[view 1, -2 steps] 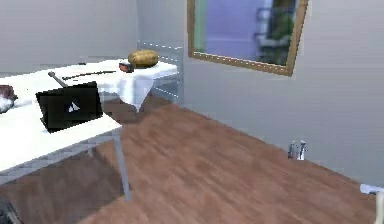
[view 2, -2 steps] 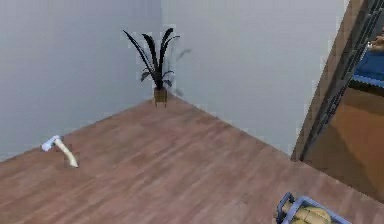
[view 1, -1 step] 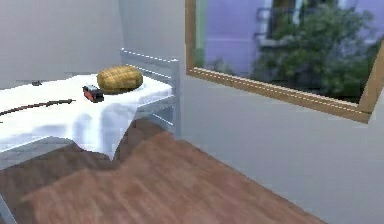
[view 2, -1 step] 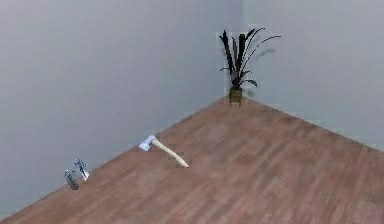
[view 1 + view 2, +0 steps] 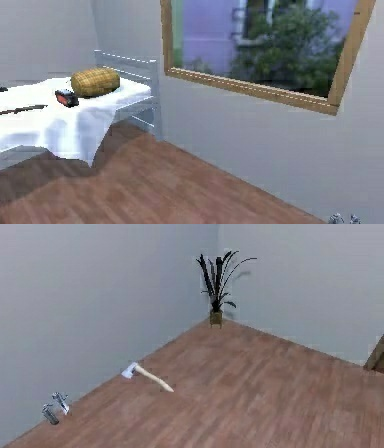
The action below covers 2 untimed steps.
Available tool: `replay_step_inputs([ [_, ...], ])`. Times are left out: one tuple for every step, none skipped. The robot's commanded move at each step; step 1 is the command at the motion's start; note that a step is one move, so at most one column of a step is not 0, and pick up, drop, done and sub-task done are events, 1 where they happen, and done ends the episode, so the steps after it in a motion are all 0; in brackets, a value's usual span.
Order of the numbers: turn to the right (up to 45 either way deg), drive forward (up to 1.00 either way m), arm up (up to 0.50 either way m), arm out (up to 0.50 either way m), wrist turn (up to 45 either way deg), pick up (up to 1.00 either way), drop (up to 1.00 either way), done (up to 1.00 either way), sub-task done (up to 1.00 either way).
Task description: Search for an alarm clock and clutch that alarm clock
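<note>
Ahead, in the forward view, a bed [image 5: 60, 125] with a white sheet and a white metal frame stands against the wall. On it lies a mustard-yellow pillow [image 5: 95, 82]. Just beside the pillow, on its left, sits a small black-and-red object [image 5: 67, 97]; it is too small to say for sure that it is the alarm clock. A wood-framed window [image 5: 262, 92] looks onto trees. In the arm side view, a dark-leaved potted plant [image 5: 218, 284] stands in the corner, and a small axe with a pale handle lies on the wooden floor [image 5: 260, 389]. The state of the gripper's fingers cannot be told.
</note>
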Motion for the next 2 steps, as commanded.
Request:
replay_step_inputs([
  [0.0,0.4,0.0,0.0,0.0,0.0,0.0,0.0,0.0],
  [-33.0,0.0,0.0,0.0,0.0,0.0,0.0,0.0,0.0],
])
